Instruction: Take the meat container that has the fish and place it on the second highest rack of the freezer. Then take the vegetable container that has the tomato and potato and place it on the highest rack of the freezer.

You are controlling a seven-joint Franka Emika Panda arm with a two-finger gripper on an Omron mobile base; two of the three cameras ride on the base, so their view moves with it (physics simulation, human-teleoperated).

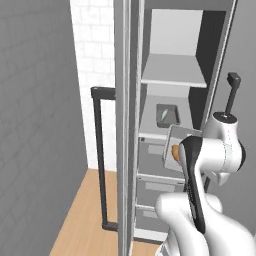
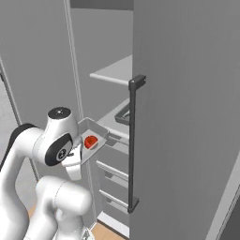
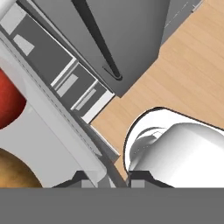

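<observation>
I see the freezer point(image 1: 170, 75) filling the centre and right of the left base view, door open, white shelves inside and grey drawers point(image 1: 157, 187) stacked in the lower middle. The highest rack point(image 1: 172, 70) sits at upper centre, bare on top. On the shelf below it, mid-frame, a grey meat container point(image 1: 167, 115) rests with the fish point(image 1: 163, 116) lying in it. The long dark door handle point(image 2: 132, 145) runs down the centre of the right base view.

The vegetable container point(image 2: 91, 136) is held up in front of the drawers, left of centre in the right base view, tilted. The tomato point(image 2: 90, 141) lies inside it. In the left base view the potato point(image 1: 175, 152) shows at the container's edge, just left of the arm's wrist.

In the hand view the gripper point(image 3: 107, 179) is at bottom centre, its fingers narrowly set and clamped on the container's rim. There the tomato is at left edge and the potato at lower left, near each other.
</observation>
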